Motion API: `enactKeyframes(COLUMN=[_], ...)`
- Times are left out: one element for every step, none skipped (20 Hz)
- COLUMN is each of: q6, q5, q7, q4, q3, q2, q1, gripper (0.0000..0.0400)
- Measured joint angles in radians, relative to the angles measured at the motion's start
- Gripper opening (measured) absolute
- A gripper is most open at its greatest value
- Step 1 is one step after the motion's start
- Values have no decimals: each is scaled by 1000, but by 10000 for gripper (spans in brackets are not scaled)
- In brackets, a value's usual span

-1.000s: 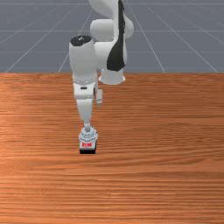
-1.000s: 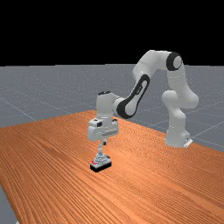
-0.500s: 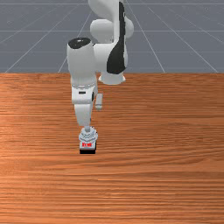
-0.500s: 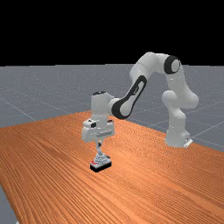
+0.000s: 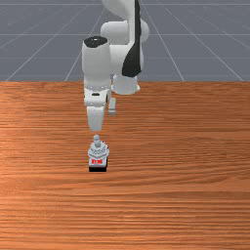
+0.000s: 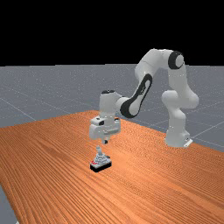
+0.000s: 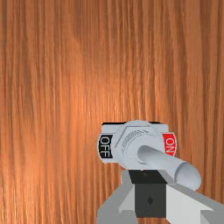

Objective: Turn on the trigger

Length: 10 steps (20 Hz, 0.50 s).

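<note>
Far view, the end effector (image 6: 105, 141), fingertips pressed together, above the toggle switch (image 6: 101, 165) on the surface (image 6: 166, 188); front view, the switch left of center; wrist view, its lever (image 7: 164, 160) slanting toward the ON label (image 7: 169, 145).

Orange-brown wood table (image 5: 195, 205), grey line-marked floor (image 6: 43, 89), black backdrop (image 6: 78, 30)

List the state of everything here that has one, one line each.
Switch: base down on the table.
Lever: tilted toward the ON side.
Pincer: raised, apart from the lever in the far view.
Arm: bent, reaching over the table.
</note>
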Motion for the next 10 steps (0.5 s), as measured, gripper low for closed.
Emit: enactKeyframes(q6=[11,19,-52,-40,36,43,48,76,85,90], q5=[-10,-7,25,29,50,53,56,63,66,67], q7=[11,8,-21,-24,7,1,1,-45,-50,-51], q4=[-1,-1,43,43,8,8,8,-5,-9,-13], q3=[-6,-4,15,17,16,19,20,33,35,35], q2=[6,14,41,54,52,61,67,63,62,59], q1=[6,5,-16,-18,-13,-15,-16,-28,-31,-32], gripper=[0,0,0,0,0,0,0,0,0,0])
